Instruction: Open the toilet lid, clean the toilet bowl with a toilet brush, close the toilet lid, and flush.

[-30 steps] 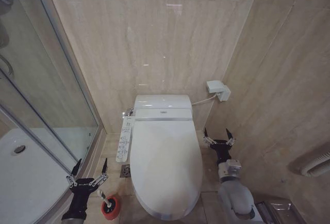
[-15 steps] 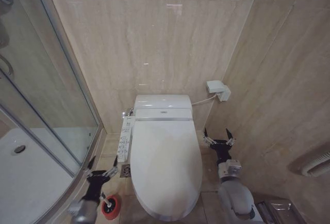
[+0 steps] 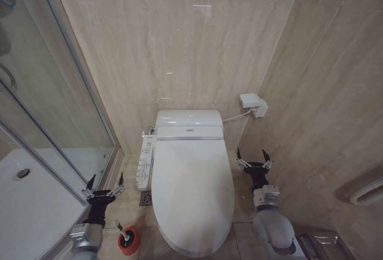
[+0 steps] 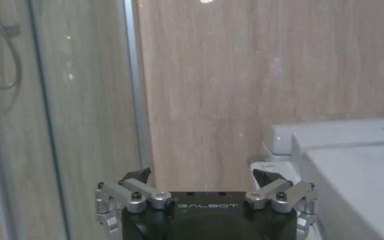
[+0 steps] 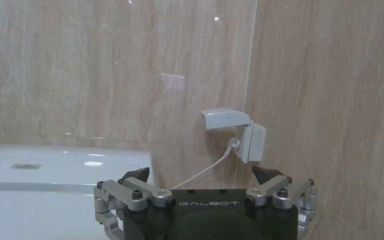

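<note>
Head view: toilet lid (image 3: 192,194) down flat over toilet bowl (image 3: 179,245), nothing lifted yet. Left gripper (image 3: 105,185) low beside button panel (image 3: 143,162), jaws spread wide, empty; lid edge just to its inner side, not between fingers. Toilet brush (image 3: 122,231) in red holder (image 3: 128,241) close behind left gripper. Right gripper (image 3: 253,159) beside lid's opposite edge, jaws apart, empty. Risks: left fingertips catching button panel instead of lid rim; arm clipping holder, tipping brush; glossy lid slipping from fingertips.

The brand "GALBOT" stands in pale letters on the black body of the left gripper (image 4: 204,182) and of the right gripper (image 5: 204,181).
</note>
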You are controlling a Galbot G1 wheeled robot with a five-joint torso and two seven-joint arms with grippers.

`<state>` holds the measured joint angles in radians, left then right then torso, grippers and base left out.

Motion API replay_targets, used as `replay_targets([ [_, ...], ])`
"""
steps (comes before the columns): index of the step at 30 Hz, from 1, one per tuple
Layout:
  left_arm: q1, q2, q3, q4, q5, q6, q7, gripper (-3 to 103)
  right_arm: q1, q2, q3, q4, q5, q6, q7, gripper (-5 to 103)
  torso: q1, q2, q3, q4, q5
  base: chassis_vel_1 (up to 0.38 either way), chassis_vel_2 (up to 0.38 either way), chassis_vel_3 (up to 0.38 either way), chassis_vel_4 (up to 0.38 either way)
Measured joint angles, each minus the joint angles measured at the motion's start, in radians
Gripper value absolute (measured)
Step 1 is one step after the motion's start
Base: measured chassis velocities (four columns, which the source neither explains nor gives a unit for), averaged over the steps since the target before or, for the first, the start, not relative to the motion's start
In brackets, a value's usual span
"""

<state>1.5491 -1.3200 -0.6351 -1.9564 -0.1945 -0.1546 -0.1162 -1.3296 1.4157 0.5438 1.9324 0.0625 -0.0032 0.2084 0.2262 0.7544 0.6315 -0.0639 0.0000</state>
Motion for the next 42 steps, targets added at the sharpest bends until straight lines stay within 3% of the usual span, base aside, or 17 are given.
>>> replay_targets([
  [16,-0.022,-0.011,0.035,0.013,-0.03,-0.028,0.024,100,0.0,0.0,0.0,0.0,0.0,0.0,0.0,100,0.0,0.0,0.0,-0.0002,-0.0001,0.0,0.0,0.0,0.0],
  [30,-0.043,-0.027,0.075,0.059,0.003,-0.075,0.052,100,0.0,0.0,0.0,0.0,0.0,0.0,0.0,100,0.0,0.0,0.0,-0.0002,0.0001,0.0,0.0,0.0,0.0],
  [42,-0.082,-0.033,0.098,0.086,0.012,-0.075,0.055,100,0.0,0.0,0.0,0.0,0.0,0.0,0.0,100,0.001,0.0,0.0,-0.0002,-0.0001,-0.068,0.065,0.071,-0.063],
])
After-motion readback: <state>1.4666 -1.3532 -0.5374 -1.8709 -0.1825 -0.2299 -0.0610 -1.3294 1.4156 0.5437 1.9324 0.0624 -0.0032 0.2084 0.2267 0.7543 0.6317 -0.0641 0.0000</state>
